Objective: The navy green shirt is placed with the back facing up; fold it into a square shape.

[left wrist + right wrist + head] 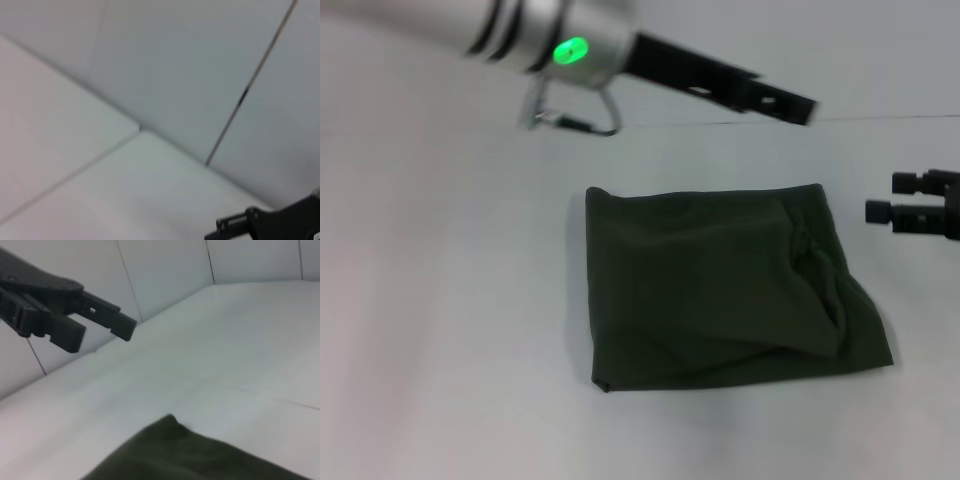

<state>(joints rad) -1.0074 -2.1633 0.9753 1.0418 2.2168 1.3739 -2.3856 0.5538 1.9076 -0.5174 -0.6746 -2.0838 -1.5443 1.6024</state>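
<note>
The navy green shirt (720, 290) lies folded into a rough rectangle on the white table, with a rumpled fold along its right side. One corner of it shows in the right wrist view (190, 455). My left gripper (800, 105) hangs in the air above the shirt's far edge, clear of the cloth; the right wrist view shows it (102, 337) open and empty. My right gripper (888, 197) is open and empty, just right of the shirt's far right corner. It also shows in the left wrist view (225, 227).
The white table (450, 330) spreads on all sides of the shirt. A thin seam line (880, 118) runs across the back. A white panelled wall (200, 60) stands behind the table.
</note>
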